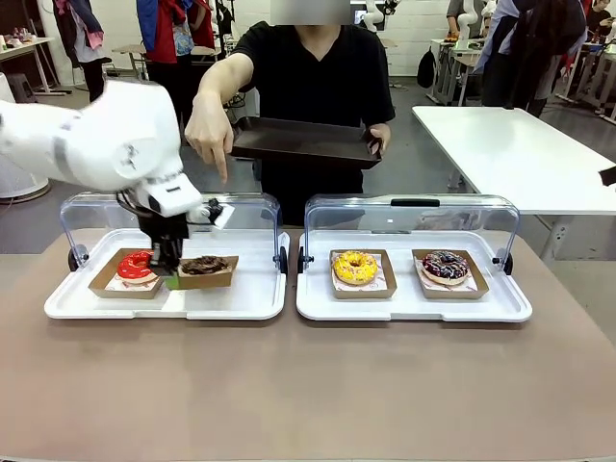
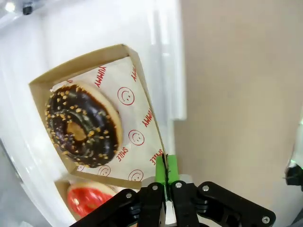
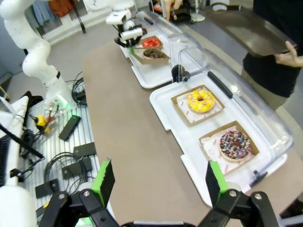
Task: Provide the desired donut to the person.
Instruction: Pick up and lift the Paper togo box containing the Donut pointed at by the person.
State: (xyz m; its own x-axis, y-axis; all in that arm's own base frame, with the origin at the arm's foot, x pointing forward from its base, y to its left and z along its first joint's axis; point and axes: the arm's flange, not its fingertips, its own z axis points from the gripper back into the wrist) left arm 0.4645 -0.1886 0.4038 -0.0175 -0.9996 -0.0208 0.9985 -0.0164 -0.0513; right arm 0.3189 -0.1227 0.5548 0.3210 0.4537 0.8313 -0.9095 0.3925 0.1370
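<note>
Left jaws: pinched shut, green pads (image 2: 172, 165) clamped on one side wall of the brown cardboard tray (image 2: 78, 64).
Desired donut: the chocolate-glazed ring donut with nut crumbs (image 2: 83, 125) lies in that cardboard tray, on red-printed paper, above the left white plastic serving tray (image 1: 164, 303).
Lift: the cardboard tray is clear of the serving tray.
Neighbour: a red-iced donut (image 1: 136, 264) sits just beside it, in its own cardboard tray.
Person: at the far side, the person's hand (image 1: 210, 135) points a finger down over the left serving tray; the other holds a dark rectangular tray (image 1: 303, 142).
Right jaws: spread wide above the tabletop (image 3: 132, 142), gripping nothing.
Right serving tray: a yellow sprinkled donut (image 1: 354, 267) and a dark donut with coloured sprinkles (image 1: 445, 265).
</note>
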